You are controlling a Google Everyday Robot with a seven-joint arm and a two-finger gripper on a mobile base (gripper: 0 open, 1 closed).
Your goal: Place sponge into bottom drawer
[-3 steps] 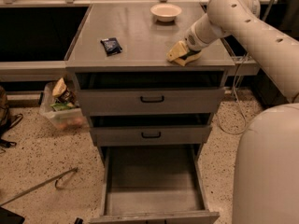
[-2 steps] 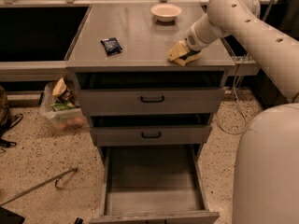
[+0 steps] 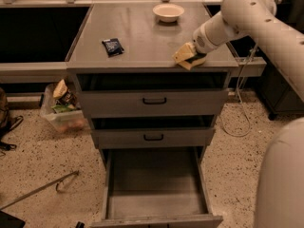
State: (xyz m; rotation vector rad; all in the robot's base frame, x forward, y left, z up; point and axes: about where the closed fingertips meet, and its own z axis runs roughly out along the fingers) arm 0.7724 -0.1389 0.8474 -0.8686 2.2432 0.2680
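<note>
A grey metal drawer cabinet is seen from above and in front. The white robot arm reaches in from the right, and its gripper (image 3: 194,49) is set against the sponge (image 3: 185,57) at the front right edge of the cabinet top (image 3: 142,37). The sponge, pale yellow with a dark layer, is tilted directly under the gripper and touching it. It is clamped, not only touched.

Almost nothing is changed from a second ago: gripper and sponge are found in nearly the same spot, so the sponge is judged not yet carried off the top, and the pick-up step is probably under way.

The bottom drawer (image 3: 156,203) is pulled out well below the gripper, with its flat floor bare. The two shallower drawers (image 3: 154,101) between it and the gripper are kept closed. A small dark blue packet (image 3: 113,46) lies well apart on the far side of the top, and a pale bowl (image 3: 168,12) is set beyond the gripper
</note>
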